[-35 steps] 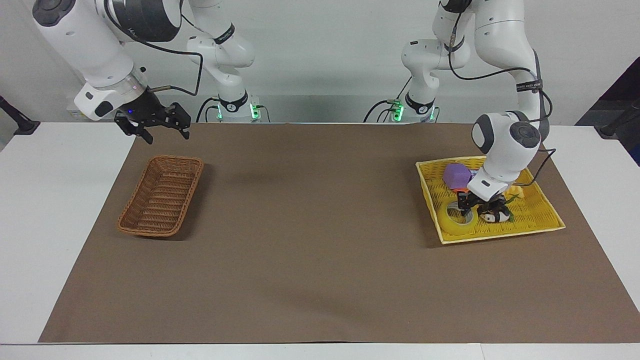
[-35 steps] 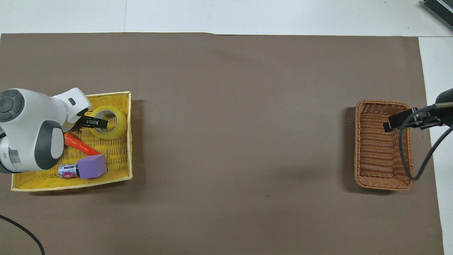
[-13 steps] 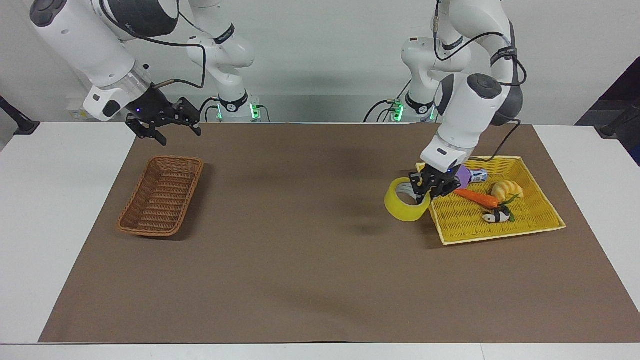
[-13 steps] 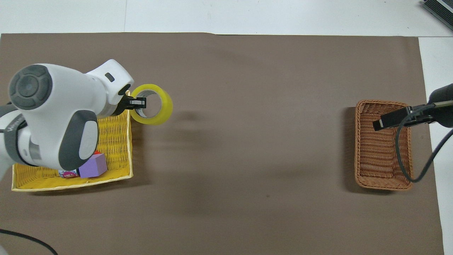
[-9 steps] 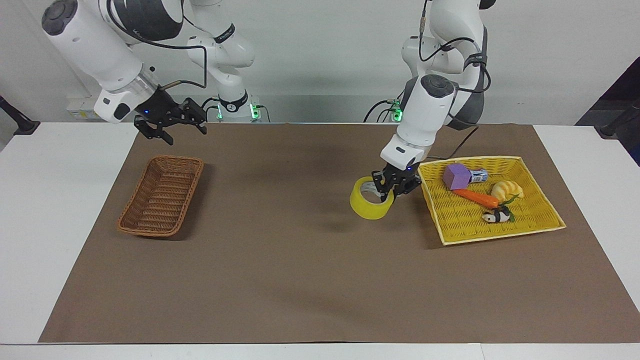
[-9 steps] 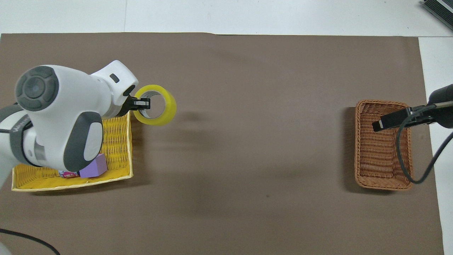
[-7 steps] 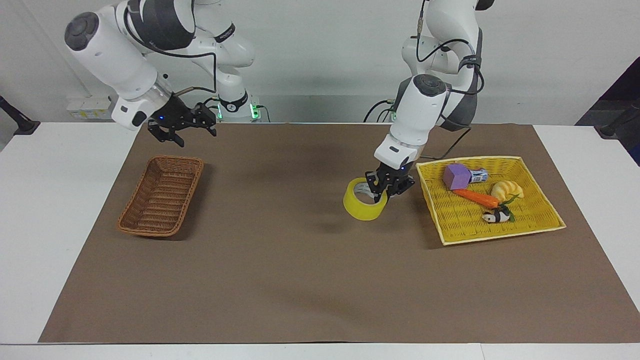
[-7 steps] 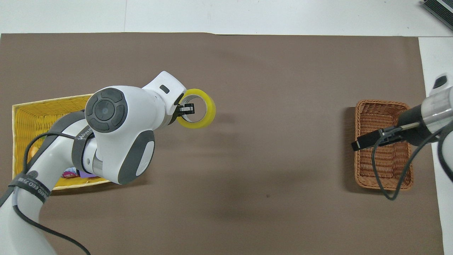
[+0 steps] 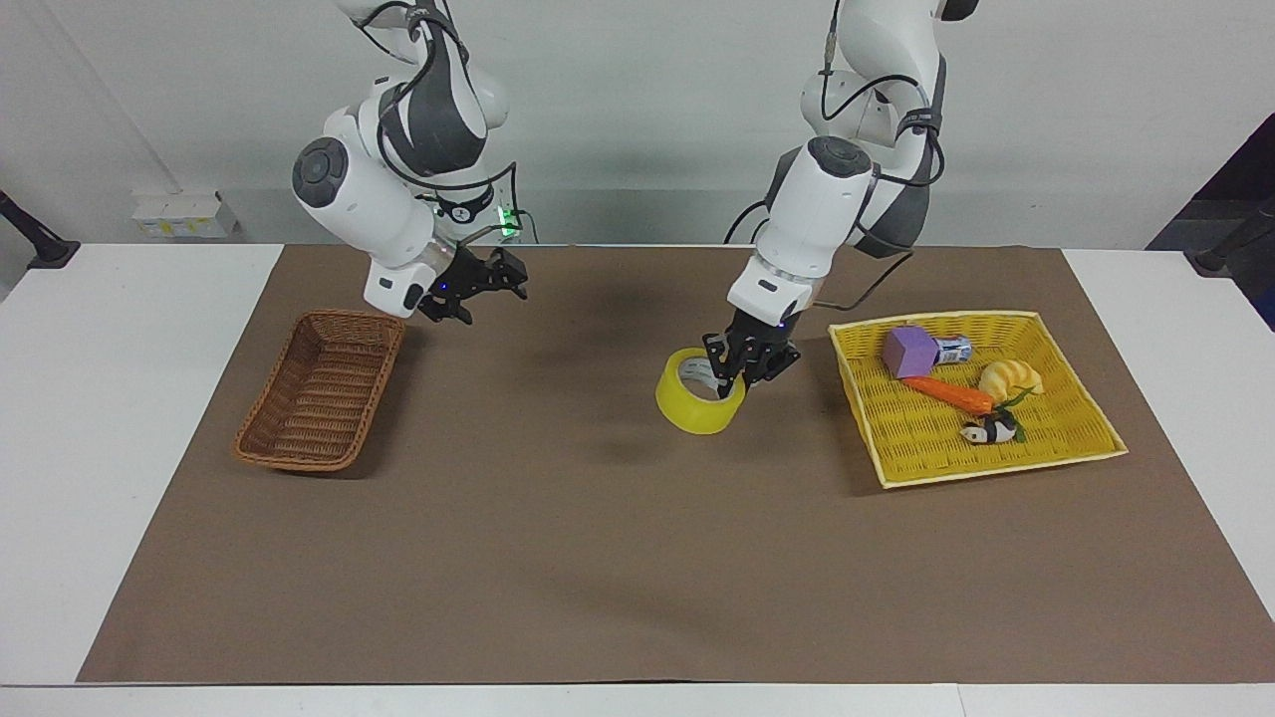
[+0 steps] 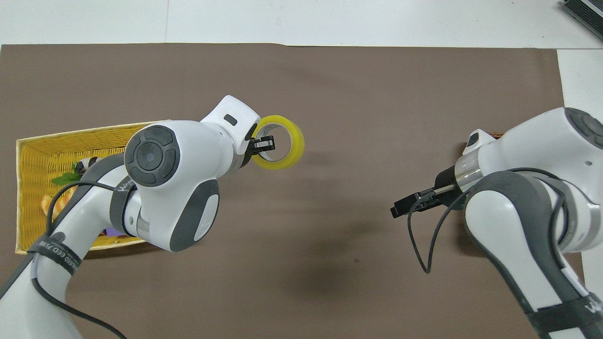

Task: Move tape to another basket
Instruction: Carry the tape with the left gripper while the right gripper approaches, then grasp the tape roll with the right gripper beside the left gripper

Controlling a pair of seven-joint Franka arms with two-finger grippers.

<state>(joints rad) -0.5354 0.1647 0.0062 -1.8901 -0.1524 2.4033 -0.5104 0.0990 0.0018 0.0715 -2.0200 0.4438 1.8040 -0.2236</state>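
Note:
The yellow tape (image 9: 687, 413) hangs in the air over the brown mat, between the two baskets and closer to the yellow one. My left gripper (image 9: 735, 378) is shut on the roll's rim, one finger inside the core. The tape (image 10: 297, 146) and left gripper (image 10: 265, 143) also show in the overhead view. The dark brown wicker basket (image 9: 324, 388) sits empty toward the right arm's end of the table. My right gripper (image 9: 483, 292) is open and empty, in the air over the mat beside that basket. In the overhead view my right gripper (image 10: 403, 207) shows and the right arm covers most of the basket.
The flat yellow basket (image 9: 926, 438) at the left arm's end holds a purple block (image 9: 906, 351), a carrot (image 9: 951, 393), a croissant (image 9: 1009, 376), a small panda toy (image 9: 986, 430) and a can (image 9: 954, 349). The brown mat (image 9: 598, 558) covers the table.
My left gripper lifted the tape out of the yellow basket and carried it toward the middle of the mat. My right gripper has moved from over the brown basket toward the middle.

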